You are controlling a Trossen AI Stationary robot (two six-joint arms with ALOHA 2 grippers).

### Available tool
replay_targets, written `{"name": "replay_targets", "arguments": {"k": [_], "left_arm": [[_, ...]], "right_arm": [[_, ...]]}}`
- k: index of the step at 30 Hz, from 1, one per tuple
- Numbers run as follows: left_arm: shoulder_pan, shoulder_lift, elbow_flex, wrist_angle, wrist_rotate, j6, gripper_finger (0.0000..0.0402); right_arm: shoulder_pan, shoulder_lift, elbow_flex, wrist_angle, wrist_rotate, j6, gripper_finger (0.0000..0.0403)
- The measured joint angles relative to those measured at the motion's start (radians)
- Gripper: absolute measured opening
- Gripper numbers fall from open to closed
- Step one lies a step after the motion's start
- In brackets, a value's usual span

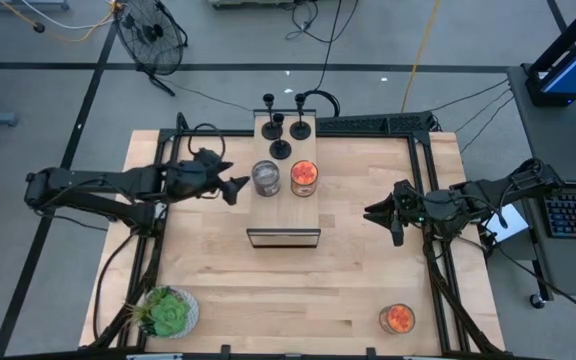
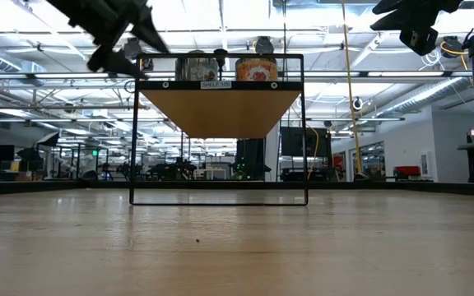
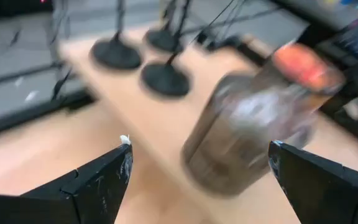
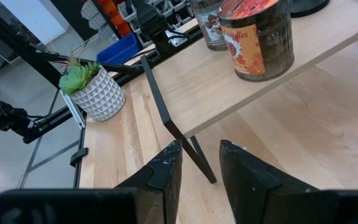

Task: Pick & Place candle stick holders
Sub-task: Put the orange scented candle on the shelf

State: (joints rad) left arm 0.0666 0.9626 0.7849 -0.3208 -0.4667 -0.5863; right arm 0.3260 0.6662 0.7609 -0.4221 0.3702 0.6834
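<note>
Left claw (image 1: 236, 187): I am holding it up at shelf height, fingers (image 3: 98, 180) spread wide apart and carrying nothing.
Just ahead of left claw: the grey glass jar (image 1: 266, 177) is standing almost between the fingers; in the left wrist view it is filling the gap (image 3: 241, 140), with the orange jar (image 1: 305, 176) right behind it.
Shelf (image 1: 285, 215): a small raised wooden shelf on a black frame, standing on the tabletop (image 1: 298, 290); both jars and all the holders are sitting on top of it.
Candle stick holders (image 1: 281, 148): three of them are standing upright at the far end of the shelf, past the grey jar and off to one side of the left claw's line; the nearest round base (image 3: 165, 79) is well clear of the fingers.
Long axis: each stem is pointing straight up, so I am judging a sideways pinch on the stem as the natural grip.
Key relation: I am reading the jar as the target; the left claw needs to close around it.
Nearer arm: the left one, clearly.
Right claw (image 1: 396, 217): waiting well apart from the shelf on its other side, fingers nearly together (image 4: 197, 168) and empty, pointing toward the orange jar (image 4: 257, 37).
Far corners: a potted plant (image 1: 168, 312) and another orange jar (image 1: 397, 319) are sitting on the tabletop, far from either claw.
</note>
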Motion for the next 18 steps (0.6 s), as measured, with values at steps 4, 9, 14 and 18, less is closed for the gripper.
{"name": "replay_targets", "arguments": {"k": [4, 9, 14, 18], "left_arm": [[0.000, 0.001, 0.000, -0.077, -0.009, -0.067, 0.0379], [0.000, 0.055, 0.000, -0.084, -0.016, -0.088, 0.0379], [0.000, 0.128, 0.000, -0.073, -0.004, -0.104, 0.0379], [0.009, 0.158, 0.000, -0.052, 0.000, -0.104, 0.0379]], "right_arm": [[0.000, 0.000, 0.000, 0.000, 0.001, 0.000, 0.0100], [0.000, 0.000, 0.000, 0.009, 0.052, 0.000, 0.0100], [0.000, 0.000, 0.000, 0.015, 0.053, 0.007, 0.0100], [0.000, 0.000, 0.000, 0.015, 0.053, 0.009, 0.0100]]}}
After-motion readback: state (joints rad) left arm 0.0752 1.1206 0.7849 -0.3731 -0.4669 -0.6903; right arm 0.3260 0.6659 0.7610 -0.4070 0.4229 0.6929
